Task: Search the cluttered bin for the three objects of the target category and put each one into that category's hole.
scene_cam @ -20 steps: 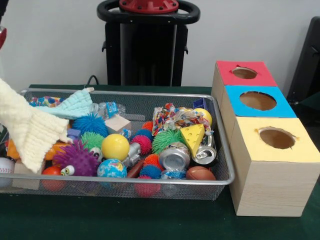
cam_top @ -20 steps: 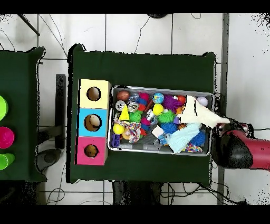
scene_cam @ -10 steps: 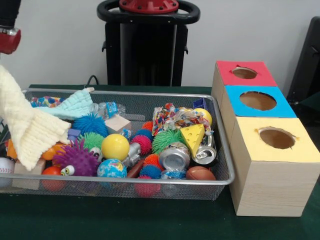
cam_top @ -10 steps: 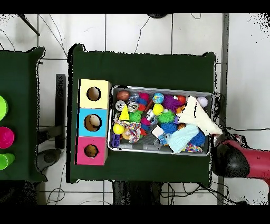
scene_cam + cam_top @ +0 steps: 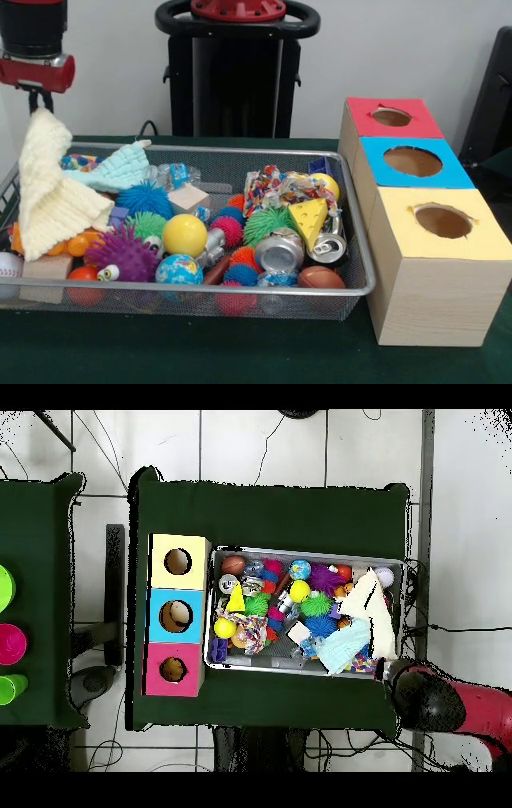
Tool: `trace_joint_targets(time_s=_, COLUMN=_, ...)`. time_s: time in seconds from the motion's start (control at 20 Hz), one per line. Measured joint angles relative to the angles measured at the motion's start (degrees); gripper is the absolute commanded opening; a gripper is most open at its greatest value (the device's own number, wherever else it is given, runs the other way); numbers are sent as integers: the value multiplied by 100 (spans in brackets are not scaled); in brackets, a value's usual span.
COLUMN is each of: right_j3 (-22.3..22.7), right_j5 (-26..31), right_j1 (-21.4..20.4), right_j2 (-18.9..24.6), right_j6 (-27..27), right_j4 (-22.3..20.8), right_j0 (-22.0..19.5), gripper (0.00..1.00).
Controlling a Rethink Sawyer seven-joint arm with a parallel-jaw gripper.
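A pale yellow knitted cloth (image 5: 50,192) hangs by one corner from my gripper (image 5: 37,102), which is shut on it above the left end of the wire mesh bin (image 5: 240,150). The cloth's lower part drapes over toys at that end. From overhead the same cloth (image 5: 375,606) lies along the bin's right end, and my red and black arm (image 5: 430,700) covers the gripper at the bin's lower right corner. A light blue cloth (image 5: 116,170) lies in the bin beside it. The bin holds several spiky balls, smooth balls, crushed cans and a foam cheese wedge (image 5: 309,220).
Three wooden boxes stand in a row to the right of the bin, with red (image 5: 364,120), blue (image 5: 376,172) and yellow (image 5: 400,232) tops, each with a round hole. Green cloth covers the table (image 5: 240,352). A second table with coloured cups (image 5: 8,644) shows at the overhead view's left.
My gripper has swung in from the left edge toward the bin's end. The yellow cloth came with it and now hangs more upright over the bin.
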Motion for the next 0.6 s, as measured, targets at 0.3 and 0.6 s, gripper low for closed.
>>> trace_joint_targets(time_s=0.3, right_j3=305, right_j5=-1, right_j1=168, right_j2=359, right_j6=0, right_j4=28, right_j0=-176, gripper=0)
trace_joint_targets(time_s=0.6, right_j3=556, right_j5=-39, right_j1=265, right_j2=775, right_j6=0, right_j4=18, right_j0=-428, gripper=0)
